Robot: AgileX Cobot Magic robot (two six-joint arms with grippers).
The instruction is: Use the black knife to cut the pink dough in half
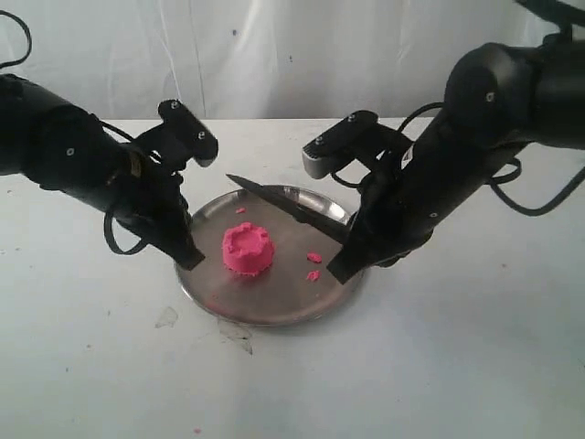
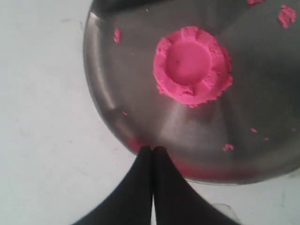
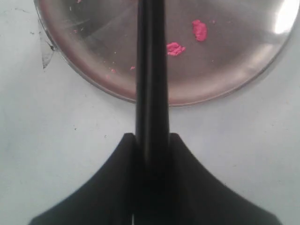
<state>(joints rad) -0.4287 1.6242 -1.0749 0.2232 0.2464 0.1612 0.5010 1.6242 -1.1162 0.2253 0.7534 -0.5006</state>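
The pink dough (image 1: 248,249) (image 2: 192,64) is one round mound with a dished top, sitting in the middle of the round steel plate (image 1: 274,306) (image 2: 112,84) (image 3: 234,79). My right gripper (image 1: 343,251) (image 3: 152,137) is shut on the black knife (image 1: 283,203) (image 3: 152,70) by its handle. The blade hangs above the plate's far side, tip pointing left, not touching the dough. My left gripper (image 1: 190,261) (image 2: 153,149) is shut and empty, its tips at the plate's left rim.
Small pink crumbs (image 1: 313,265) (image 3: 199,29) lie on the plate right of the dough. Clear scraps of film (image 1: 238,334) lie on the white table just in front of the plate. A white curtain hangs behind the table.
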